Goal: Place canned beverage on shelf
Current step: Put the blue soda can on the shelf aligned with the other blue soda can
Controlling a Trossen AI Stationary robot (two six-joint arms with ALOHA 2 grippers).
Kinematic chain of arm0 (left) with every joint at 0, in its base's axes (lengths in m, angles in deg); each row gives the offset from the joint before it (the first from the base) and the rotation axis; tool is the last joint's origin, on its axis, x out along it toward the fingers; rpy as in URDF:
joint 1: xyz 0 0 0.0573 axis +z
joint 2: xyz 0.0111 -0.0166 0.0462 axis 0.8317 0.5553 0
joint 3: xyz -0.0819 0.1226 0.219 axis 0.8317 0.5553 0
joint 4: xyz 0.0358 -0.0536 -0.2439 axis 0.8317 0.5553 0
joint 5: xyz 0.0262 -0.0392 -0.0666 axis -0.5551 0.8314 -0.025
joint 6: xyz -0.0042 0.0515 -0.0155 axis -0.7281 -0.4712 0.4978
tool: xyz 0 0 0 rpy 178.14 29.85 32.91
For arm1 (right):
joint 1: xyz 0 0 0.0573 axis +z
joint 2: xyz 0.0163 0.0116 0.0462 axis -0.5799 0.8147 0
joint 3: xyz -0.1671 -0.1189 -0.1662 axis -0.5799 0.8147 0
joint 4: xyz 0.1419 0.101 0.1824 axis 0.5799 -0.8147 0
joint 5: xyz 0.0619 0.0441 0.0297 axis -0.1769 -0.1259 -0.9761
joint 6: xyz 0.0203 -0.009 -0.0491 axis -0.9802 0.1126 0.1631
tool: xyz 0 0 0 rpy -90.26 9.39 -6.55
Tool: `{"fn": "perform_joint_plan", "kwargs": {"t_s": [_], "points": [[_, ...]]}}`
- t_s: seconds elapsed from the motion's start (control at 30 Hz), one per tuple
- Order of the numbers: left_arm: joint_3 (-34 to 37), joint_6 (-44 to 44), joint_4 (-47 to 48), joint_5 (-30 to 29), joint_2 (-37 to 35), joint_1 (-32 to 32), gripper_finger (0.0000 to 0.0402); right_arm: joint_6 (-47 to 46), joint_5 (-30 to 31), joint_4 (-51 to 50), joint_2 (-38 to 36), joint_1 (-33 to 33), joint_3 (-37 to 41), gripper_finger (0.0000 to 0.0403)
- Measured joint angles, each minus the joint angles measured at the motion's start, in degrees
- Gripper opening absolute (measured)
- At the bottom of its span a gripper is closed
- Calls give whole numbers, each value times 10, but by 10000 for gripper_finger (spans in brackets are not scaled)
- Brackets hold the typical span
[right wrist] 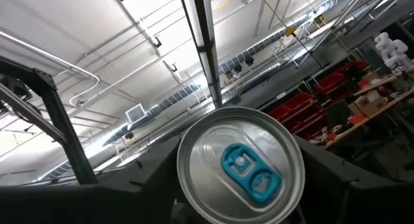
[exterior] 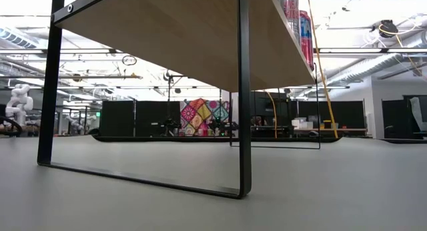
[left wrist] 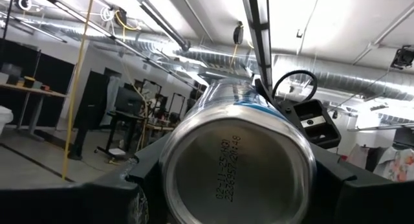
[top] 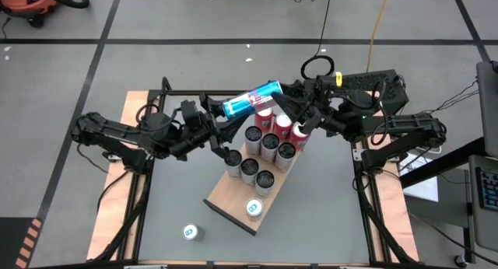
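The blue can hangs sideways above the shelf, at twelve o'clock of the standing cans. Left claw pinches its base; right claw closes on its top. Uneven release could drop it onto them.

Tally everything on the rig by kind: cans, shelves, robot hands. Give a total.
Cans: 12, including the blue can held aloft and one loose can on the tabletop
Shelf: 1
Hands: 2, left hand and right hand
Total: 15
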Motion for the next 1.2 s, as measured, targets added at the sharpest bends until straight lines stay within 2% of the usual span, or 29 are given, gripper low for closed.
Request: {"fn": "perform_joint_plan", "kwargs": {"t_s": [0.2,0.4,0.7,0.93,1.1,1.2], "points": [[0,2,18,-1,-1,0,249,10,0,-1,0,0,0,197],[0,7,27,-1,0,-4,294,17,-1,-3,1,0,1,200],[0,88,57,-1,-4,-15,352,17,-8,3,-2,0,1,199],[0,137,128,-1,-30,-32,359,18,-38,0,-19,0,1,200],[0,185,208,1,-64,-52,359,14,-48,-46,-38,0,1,200],[0,224,249,3,-90,-62,360,-8,-77,-78,-50,0,1,200]]}}
